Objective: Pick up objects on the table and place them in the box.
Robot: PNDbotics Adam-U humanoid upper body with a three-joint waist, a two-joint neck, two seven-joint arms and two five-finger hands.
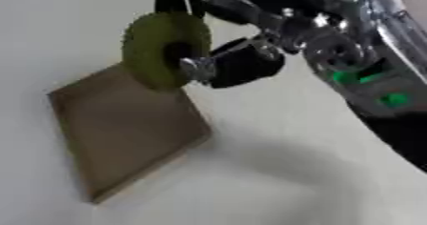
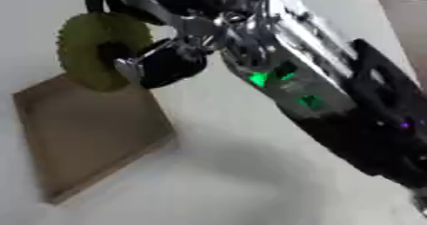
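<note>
The right robot hand (image 1: 218,64), a silver fingertip at the dark centre of an olive-green, fuzzy-edged disc (image 1: 158,47), held it in the air above the upper corner of a flat brown cardboard box (image 1: 125,128) lying on the pale surface (image 1: 275,181). The disc looked light and soft, likely best pinched through its dark centre or by its rim.

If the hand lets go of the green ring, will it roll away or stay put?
The green ring is round with a toothed rim, so dropped on edge it may roll a little, though the teeth probably slow it. It hangs over the shallow brown box in the right hand, so it likely lands there and tips flat.
</note>
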